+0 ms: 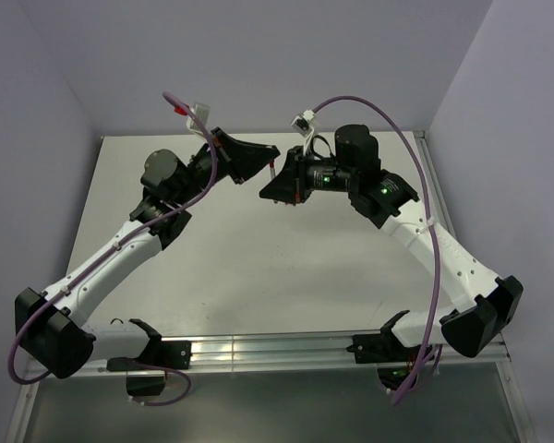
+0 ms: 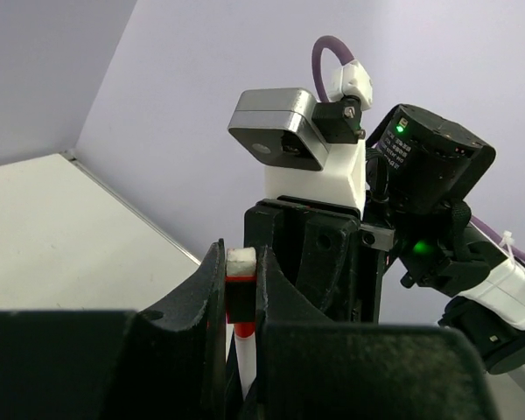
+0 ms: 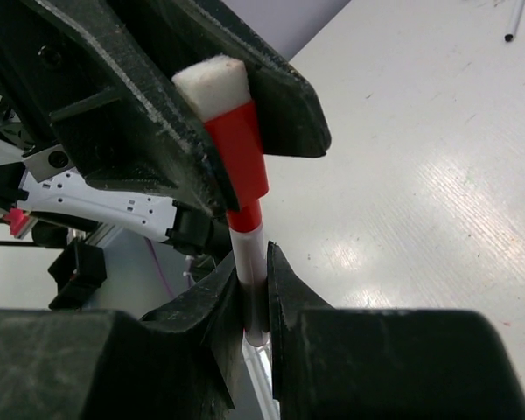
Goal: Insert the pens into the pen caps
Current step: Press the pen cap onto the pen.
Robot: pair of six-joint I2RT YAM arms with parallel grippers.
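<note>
A white-barrelled pen (image 3: 252,271) stands upright in the air between my two grippers, with a red pen cap (image 3: 236,149) on its upper end; the cap has a white top. My left gripper (image 2: 241,273) is shut on the cap (image 2: 241,282), and the white barrel (image 2: 243,350) runs down between its fingers. My right gripper (image 3: 254,284) is shut on the barrel just below the cap. In the top view the left gripper (image 1: 270,159) and the right gripper (image 1: 273,189) meet tip to tip above the table's far middle, with the pen (image 1: 273,172) between them.
Another thin white pen with a dark tip (image 3: 512,22) lies on the white table (image 3: 437,175) beyond the grippers. Purple cables (image 1: 415,157) arch over both arms. Walls close in the table at the back and on both sides.
</note>
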